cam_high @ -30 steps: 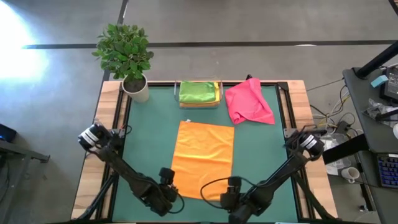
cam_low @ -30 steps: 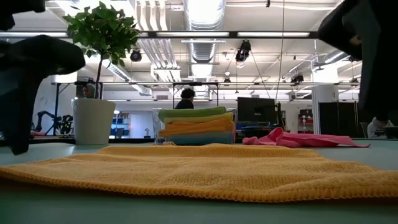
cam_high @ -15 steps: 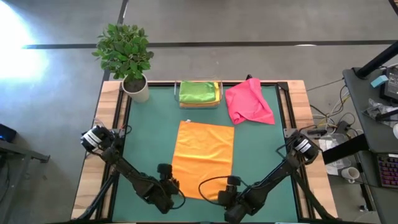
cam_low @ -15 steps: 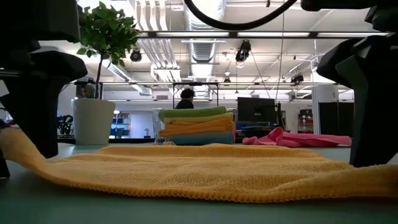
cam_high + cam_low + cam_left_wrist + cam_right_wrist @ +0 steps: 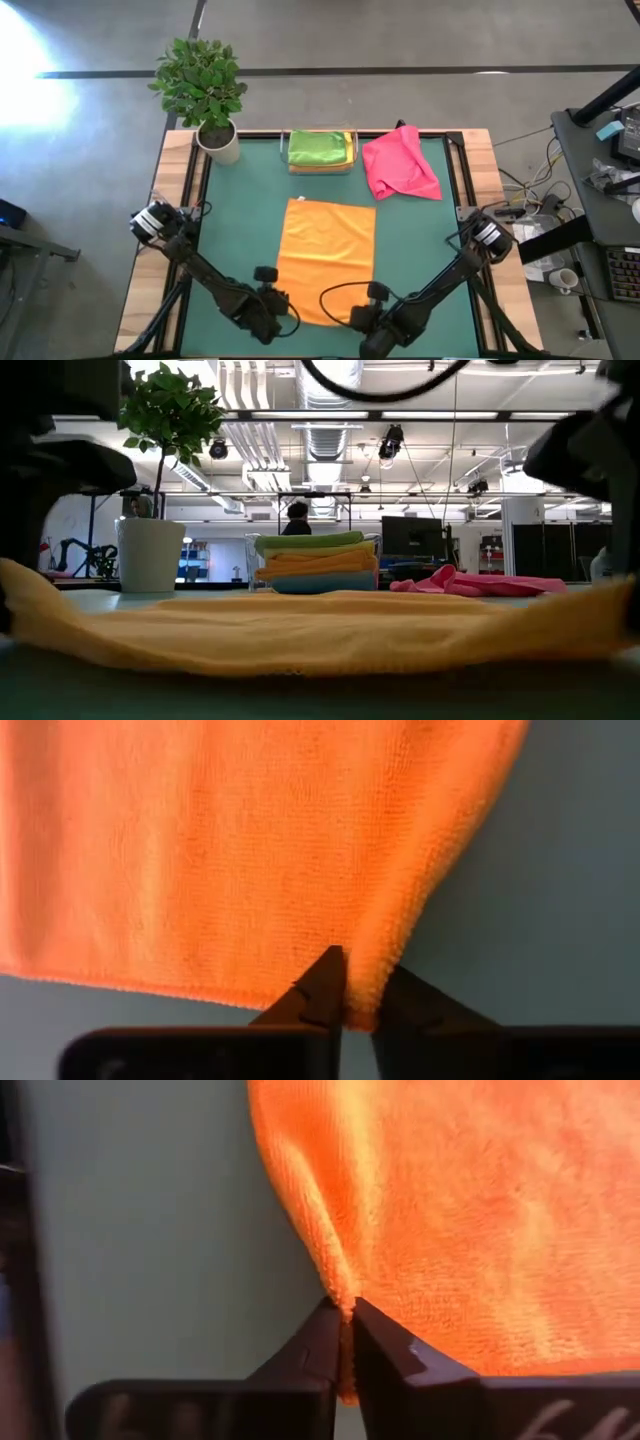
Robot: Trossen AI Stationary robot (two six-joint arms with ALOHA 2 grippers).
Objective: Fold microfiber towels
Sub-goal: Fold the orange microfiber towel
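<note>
Two grippers are pinched onto the near edge of one orange microfiber towel (image 5: 326,258), one at each near corner. The left gripper (image 5: 352,1003) has its dark fingers (image 5: 318,988) closed tight on a fold of the cloth at the towel's near left corner; in the high view it sits at the table's near edge (image 5: 272,301). The right gripper (image 5: 345,1342) is clamped the same way on the near right corner, a thin ridge of orange pile squeezed between its fingers (image 5: 388,1350); from above it lies just right of the towel's near edge (image 5: 372,300).

In the low view the towel's (image 5: 320,630) two near corners ride up at the picture's sides while the middle sags toward the green table mat (image 5: 240,220). The rest of the cloth lies flat, spread lengthwise toward the far side.

Beyond its far edge, and apart from it, stands a stack of folded towels (image 5: 320,150) with a green one on top; the low view shows orange and light blue layers beneath (image 5: 318,564). Just to the right of the stack a pink towel (image 5: 400,165) lies crumpled and unfolded. At the far left corner of the table stands a potted plant (image 5: 205,90) in a white pot.
</note>
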